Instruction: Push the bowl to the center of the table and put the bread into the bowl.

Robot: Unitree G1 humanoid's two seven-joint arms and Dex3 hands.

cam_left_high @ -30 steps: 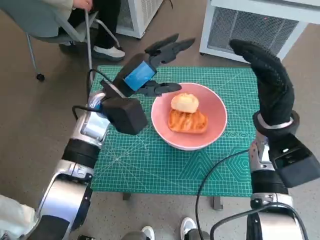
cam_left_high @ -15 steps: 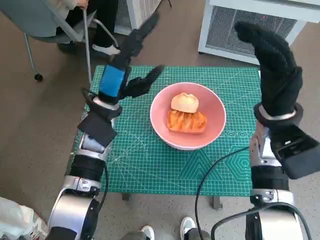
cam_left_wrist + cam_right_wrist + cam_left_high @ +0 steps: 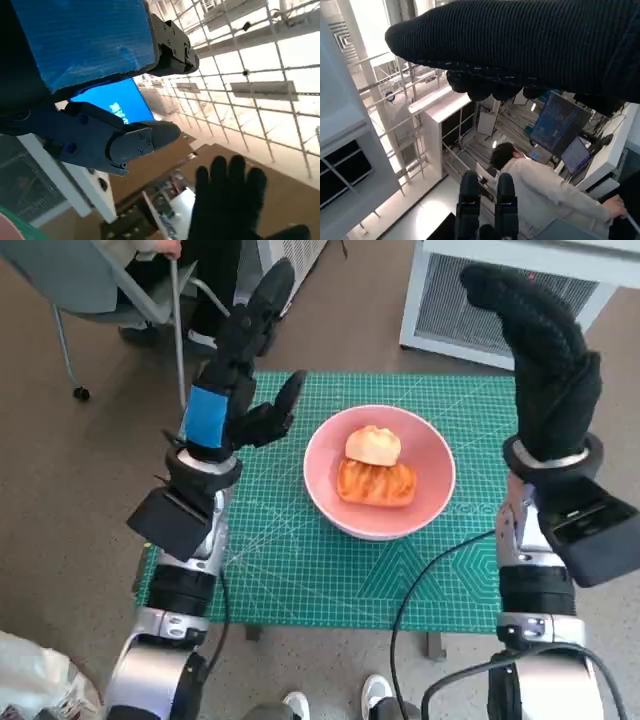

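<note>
Much of the scene is cut off or hard to read. In the head view the person (image 3: 150, 260) on the grey chair (image 3: 90, 290) is cropped by the upper edge, so that only legs, a shoe and a bit of a hand are seen. The white grilled cabinet (image 3: 500, 290) beyond the tabletop is likewise cut by the frame. Both wrist views are turned up toward the ceiling and windows, and neither the tabletop nor the bowl is clearly shown in them; only a sliver of green and pink is caught in one corner of the left wrist view. In the right wrist view a seated person (image 3: 540, 192) in a pale top is seen near monitors, and two black fingers of the left hand are seen at the picture's edge.

The pink bowl (image 3: 425, 502) is set on the green cutting mat (image 3: 300, 570), roughly at the middle of the tabletop. Two pieces of bread are held in it: a pale round bun (image 3: 373, 444) resting on a glazed, browned pastry (image 3: 376, 482).

The left hand (image 3: 235, 370) is raised above the mat's left far corner, released, with fingers spread and nothing grasped. The right hand (image 3: 545, 355) is raised upright over the right edge of the tabletop, its gloved fingers extended together and nothing held. Both hands are well apart from the bowl.
</note>
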